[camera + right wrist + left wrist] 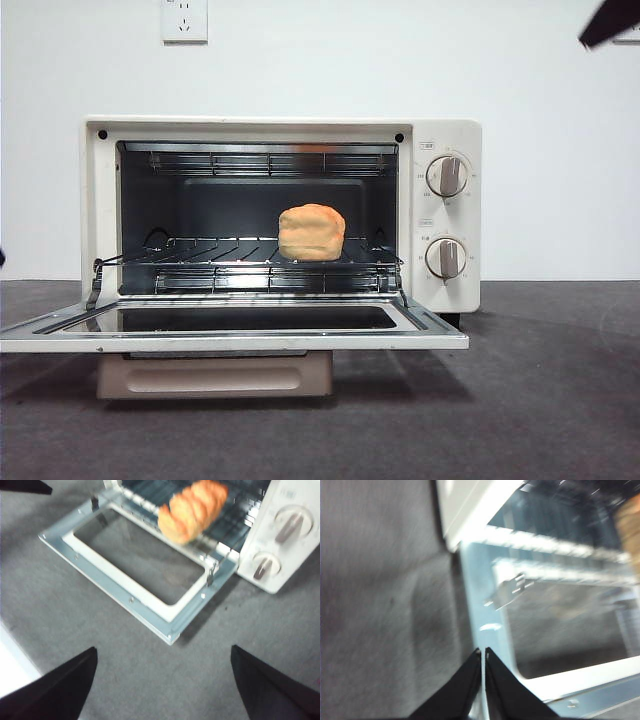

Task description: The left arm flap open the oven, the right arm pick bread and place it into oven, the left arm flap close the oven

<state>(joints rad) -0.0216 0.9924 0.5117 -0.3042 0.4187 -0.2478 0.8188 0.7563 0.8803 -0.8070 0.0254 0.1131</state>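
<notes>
The oven (280, 215) fills the middle of the front view with its door (235, 325) dropped flat toward the camera; the bread (311, 232) sits on the wire rack (250, 255) inside, right of centre of the cavity. The right pincer (162, 685) hangs empty with its jaws spread wide, above the grey tabletop (125, 680) in front of the door. The left pincer (483, 652) has its jaws pressed together with nothing between them, just beside the door's side edge; its view is blurred. Placing looks finished, so closing the door is what remains. The risks, as I judge them: closed tips sliding off the thin metal edge instead of lifting it; the door swinging up too hard and shaking the bread along the rack; a push from one side shifting the light oven on its feet.
</notes>
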